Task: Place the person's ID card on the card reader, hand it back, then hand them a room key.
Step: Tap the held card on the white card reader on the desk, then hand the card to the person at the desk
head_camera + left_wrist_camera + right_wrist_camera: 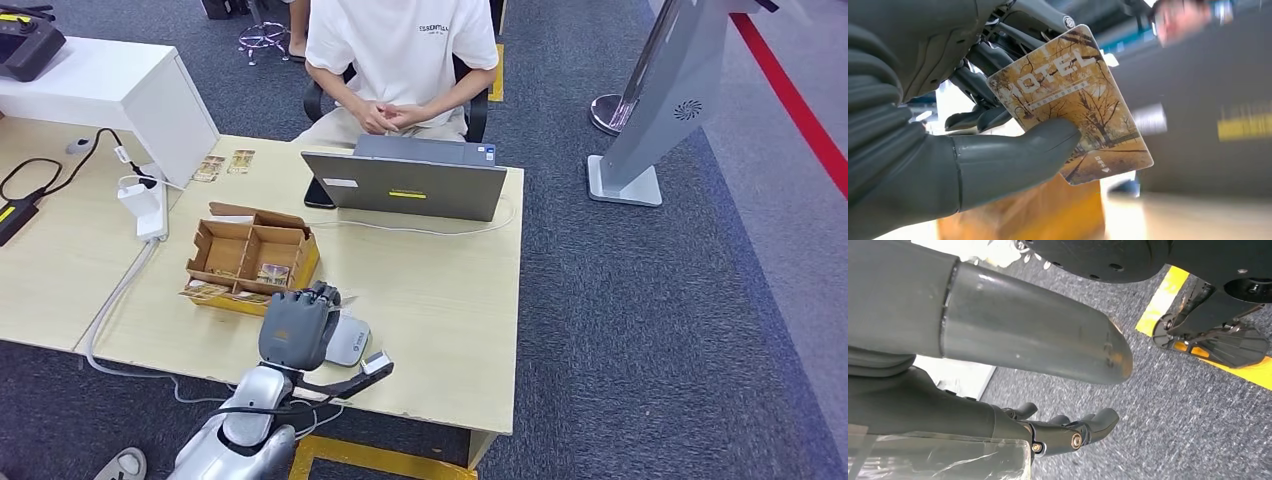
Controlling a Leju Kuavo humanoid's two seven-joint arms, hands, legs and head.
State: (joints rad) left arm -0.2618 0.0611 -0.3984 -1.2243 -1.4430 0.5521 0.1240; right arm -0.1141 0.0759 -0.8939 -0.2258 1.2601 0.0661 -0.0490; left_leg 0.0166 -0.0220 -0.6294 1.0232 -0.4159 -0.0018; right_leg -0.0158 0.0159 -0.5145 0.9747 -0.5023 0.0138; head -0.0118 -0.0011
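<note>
Late in the task, by the look of it: left hand [297,325] at 6 o'clock on the desk [440,290], beside the cardboard box [250,256], pinching a room key [1073,102] between thumb and fingers, handover to the person [400,60] at 12 o'clock left to do. Right hand [1068,432] hanging over carpet, fingers loosely curled, nothing seen inside, exact state hard to tell. ID card nowhere identifiable; grey pad [348,340] under the left hand possibly the card reader, partly hidden.

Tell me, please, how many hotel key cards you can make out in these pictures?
At least 4: one key card in the left hand, two on the table beyond the cardboard box, one inside it. More there may be hidden.
</note>
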